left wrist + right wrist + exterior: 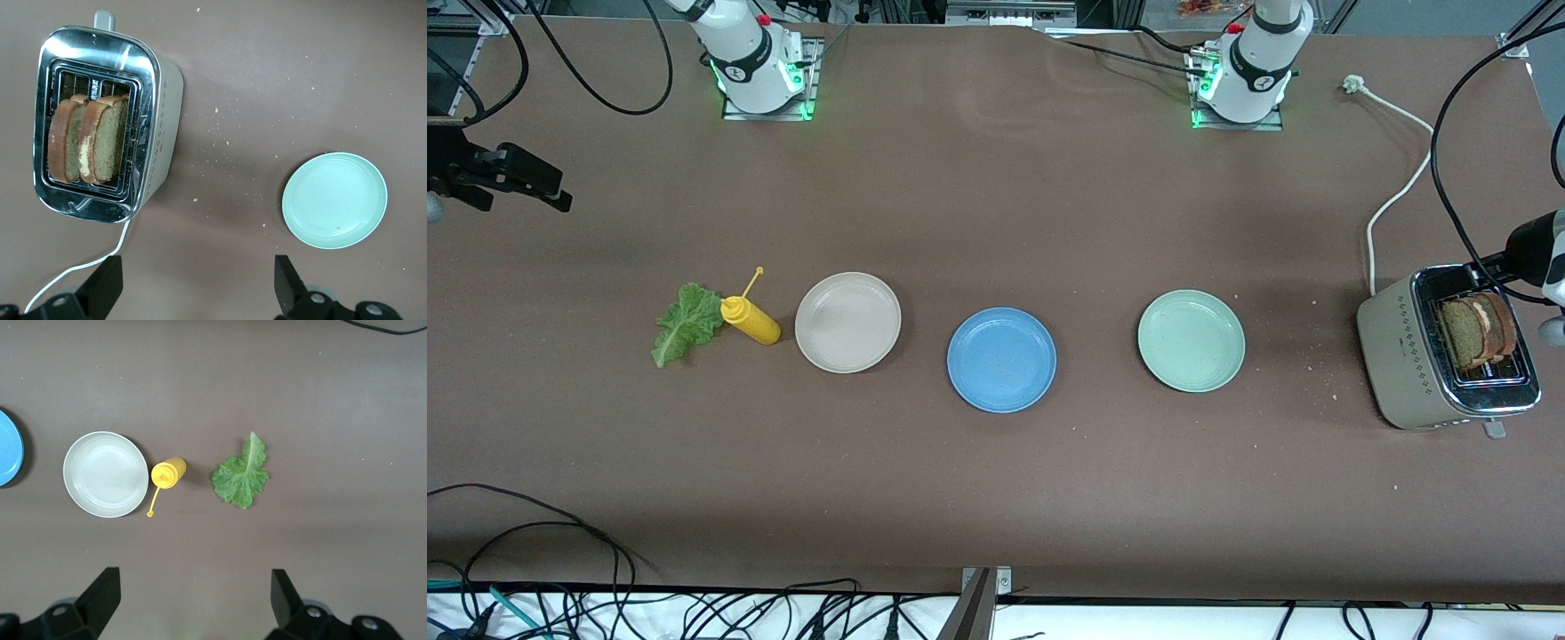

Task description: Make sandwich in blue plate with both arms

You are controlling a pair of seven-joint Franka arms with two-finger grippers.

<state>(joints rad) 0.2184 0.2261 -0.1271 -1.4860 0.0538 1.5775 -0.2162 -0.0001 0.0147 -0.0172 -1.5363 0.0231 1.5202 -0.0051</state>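
Observation:
The blue plate lies bare at mid-table, its edge also in the right wrist view; no sandwich shows. Two slices of brown toast stand in the toaster at the left arm's end. A green lettuce leaf lies flat toward the right arm's end. My left gripper hangs open and holds nothing, over the table beside the toaster. My right gripper hangs open with nothing in it, high over the right arm's end of the table.
A yellow squeeze bottle lies between the lettuce and a beige plate. A pale green plate sits between the blue plate and the toaster. The toaster's white cord trails toward the arms' bases.

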